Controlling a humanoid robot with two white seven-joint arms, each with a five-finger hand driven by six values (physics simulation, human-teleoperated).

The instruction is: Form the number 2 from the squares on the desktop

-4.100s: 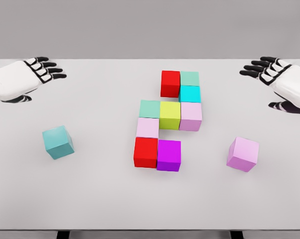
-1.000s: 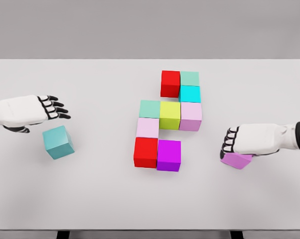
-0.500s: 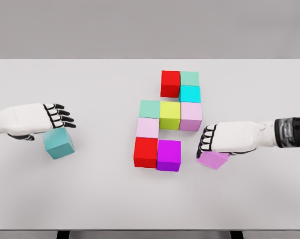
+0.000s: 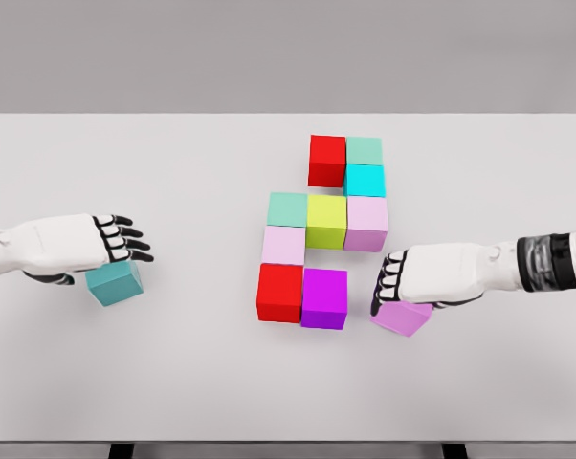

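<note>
Under our right hand [image 4: 432, 273] sits the lilac cube [image 4: 401, 316], fingers curled over its top and clamped on it, just right of the magenta cube [image 4: 324, 298]. Seated there, it would finish the bottom row. Under our left hand [image 4: 77, 244] lies the teal cube [image 4: 114, 283], fingers spread flat above it; we cannot tell whether they grip. Beyond both hands, mid-desk [image 4: 173, 163], nine cubes already touch. We judge the figure mostly built; what is left is docking the lilac cube and adding the teal one, probably left of the top red cube [image 4: 326, 160].
</note>
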